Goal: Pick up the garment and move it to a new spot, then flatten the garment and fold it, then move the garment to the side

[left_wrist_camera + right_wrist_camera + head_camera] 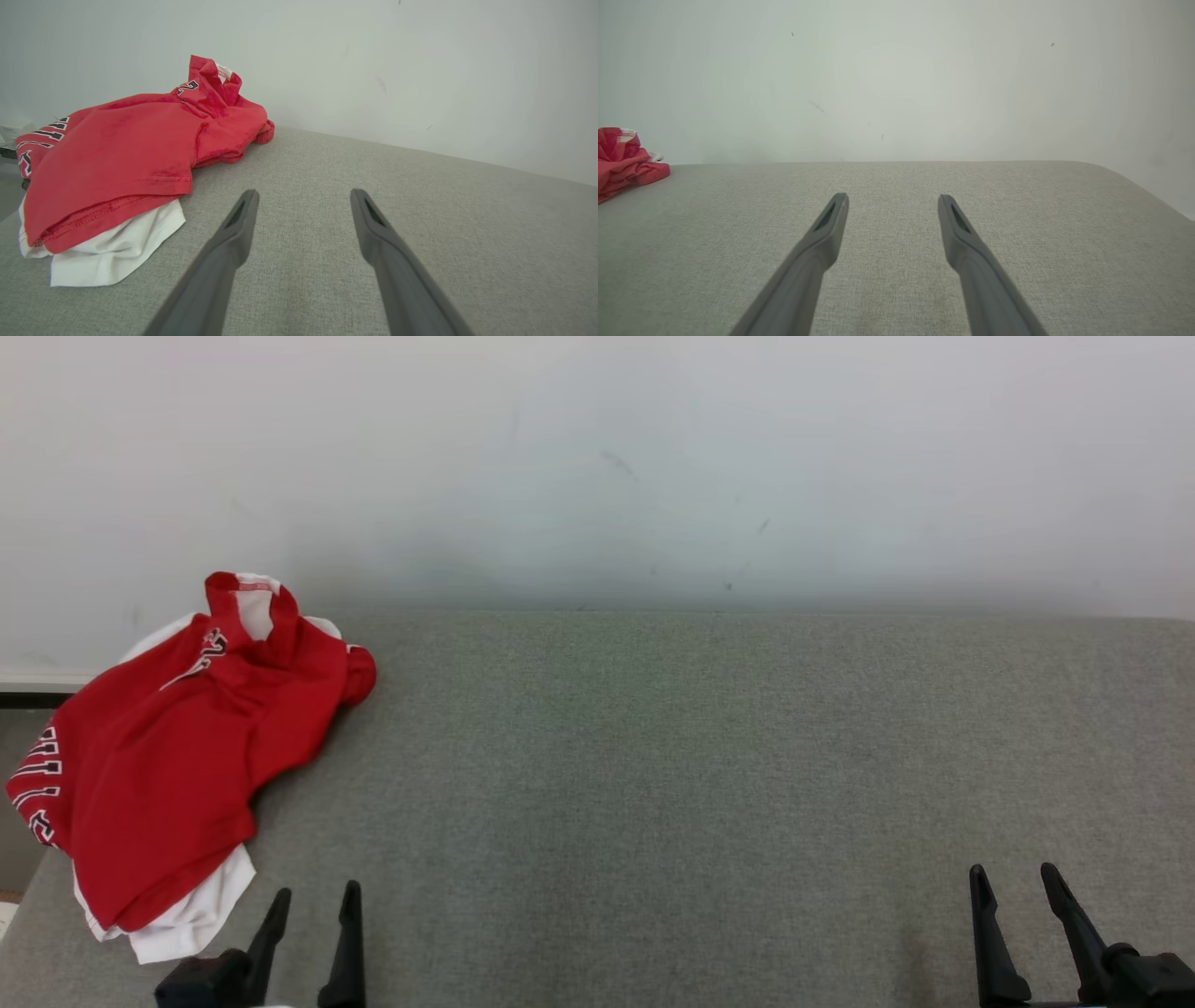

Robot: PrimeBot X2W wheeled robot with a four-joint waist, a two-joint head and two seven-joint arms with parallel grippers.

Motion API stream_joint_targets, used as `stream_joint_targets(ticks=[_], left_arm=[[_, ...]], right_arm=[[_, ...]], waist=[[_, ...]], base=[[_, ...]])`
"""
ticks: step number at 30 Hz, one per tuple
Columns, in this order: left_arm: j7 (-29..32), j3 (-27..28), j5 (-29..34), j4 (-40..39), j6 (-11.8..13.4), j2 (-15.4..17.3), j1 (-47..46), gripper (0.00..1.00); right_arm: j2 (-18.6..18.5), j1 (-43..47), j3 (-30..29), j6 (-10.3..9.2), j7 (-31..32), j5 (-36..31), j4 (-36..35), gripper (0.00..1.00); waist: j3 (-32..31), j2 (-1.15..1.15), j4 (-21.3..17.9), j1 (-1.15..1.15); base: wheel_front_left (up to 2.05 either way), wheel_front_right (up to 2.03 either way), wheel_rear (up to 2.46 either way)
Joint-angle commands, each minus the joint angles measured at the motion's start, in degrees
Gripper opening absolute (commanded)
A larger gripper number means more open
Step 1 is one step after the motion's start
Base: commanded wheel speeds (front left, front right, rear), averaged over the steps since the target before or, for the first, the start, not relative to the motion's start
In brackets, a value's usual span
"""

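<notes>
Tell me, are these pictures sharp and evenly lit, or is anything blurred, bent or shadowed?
Head view: soft, even light, no glare, only a faint shadow beside the garment. Left wrist view: garment stitching is sharp; the left gripper looks stretched by the wide lens. Right wrist view: the wall dims toward the corners; the right gripper blurs near the bottom edge.

A crumpled red and white cloth jersey (177,747) lies in a loose heap at the far left end of the grey fabric-covered bench (653,756). Its raised collar end is bunched by the pale wall (597,476). The red layer is on top, with black-and-white lettering at its left side and near the collar. A white layer pokes out beneath the near hem.
</notes>
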Motion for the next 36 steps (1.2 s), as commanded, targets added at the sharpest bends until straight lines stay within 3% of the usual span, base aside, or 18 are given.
stream_joint_targets(ticks=[1,20,36], left_arm=[[-0.77,-0.07,1.46,0.26,-0.05,0.48,0.45,1.00],[-2.46,-0.47,7.46,2.96,-0.76,0.44,0.55,1.00],[-2.41,-0.86,6.71,3.49,-0.95,0.15,-0.16,1.00]], right_arm=[[-0.04,0.35,-0.36,0.04,-0.48,-1.38,-0.01,1.00],[-0.01,0.95,-0.25,0.04,-2.39,-5.57,1.15,1.00],[-0.15,1.67,-0.13,0.04,-2.24,-3.00,1.54,1.00]], waist=[[0.00,0.00,0.02,0.00],[-0.07,0.00,0.09,0.00],[-0.22,0.00,2.06,0.00]], base=[[0.00,0.00,0.00],[0.00,0.00,0.00],[0.00,0.00,0.00]])
